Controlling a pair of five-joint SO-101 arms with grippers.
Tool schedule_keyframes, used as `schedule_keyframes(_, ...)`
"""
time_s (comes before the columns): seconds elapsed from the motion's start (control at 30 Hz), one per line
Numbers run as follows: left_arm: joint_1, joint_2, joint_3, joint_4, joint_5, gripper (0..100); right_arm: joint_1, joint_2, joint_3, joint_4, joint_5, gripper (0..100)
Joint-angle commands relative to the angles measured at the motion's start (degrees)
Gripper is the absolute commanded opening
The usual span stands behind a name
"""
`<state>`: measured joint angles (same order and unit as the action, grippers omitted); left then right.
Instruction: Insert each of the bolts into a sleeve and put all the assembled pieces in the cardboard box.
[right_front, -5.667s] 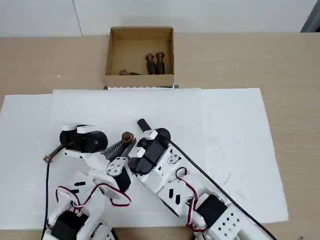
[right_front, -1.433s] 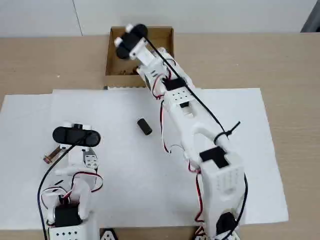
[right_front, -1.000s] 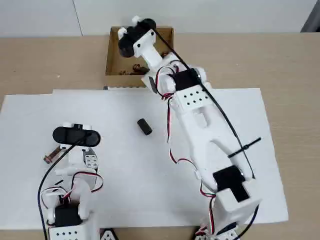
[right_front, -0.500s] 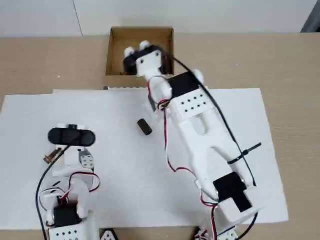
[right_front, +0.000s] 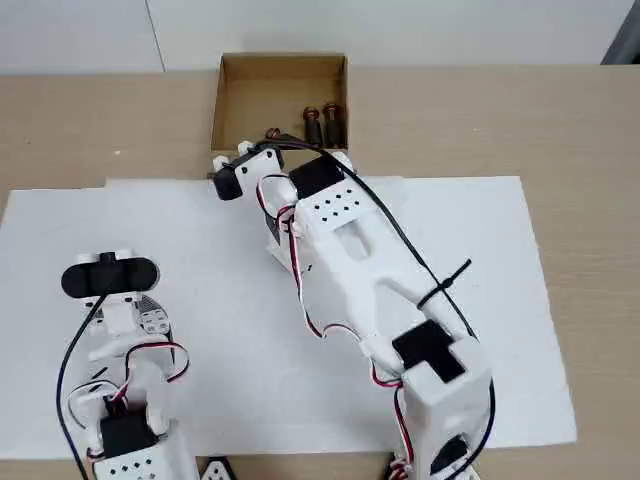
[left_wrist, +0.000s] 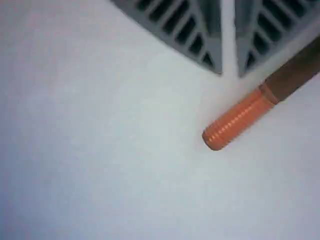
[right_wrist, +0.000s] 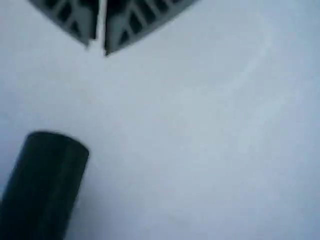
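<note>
The left hand (left_wrist: 229, 70) is clenched on nothing, with only a thin slit between its 2 grey ribbed fingers, and it sits low over the white paper sheet (right_front: 480, 300). A bolt (left_wrist: 235, 122) lies flat on the paper just beside the fingertips, its orange threaded end bare and its darker brown part running out of the left wrist view.

The right hand (right_wrist: 98, 47) is likewise clenched and holds nothing. A black sleeve (right_wrist: 45, 185) lies on its side on the paper near it, not touching the fingers.

From above, the right arm (right_front: 370, 260) stretches across the sheet to just short of the front wall of the cardboard box (right_front: 217, 110), which stands on the wooden worktop (right_front: 560, 120). Inside the box, 2 assembled pieces (right_front: 320, 120) lie side by side near its right wall. The left arm (right_front: 125, 400) is folded back at the near left corner of the sheet.
</note>
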<state>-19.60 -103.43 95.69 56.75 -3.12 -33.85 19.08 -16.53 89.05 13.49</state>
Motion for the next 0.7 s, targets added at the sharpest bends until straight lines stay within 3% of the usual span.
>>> schedule_keyframes(0.0,-0.3,-0.7,-0.4,-1.4,0.5,1,0.0,0.7,-3.6,-1.3,1.1,9.5)
schedule_keyframes(0.1,-0.2,-0.7,-0.4,-1.4,0.5,1,0.0,2.3,-6.9,-0.8,1.1,15.2)
schedule_keyframes(0.67,-0.2,-0.7,-0.4,-1.4,0.4,1,-1.2,13.2,-17.9,-0.7,0.7,14.7)
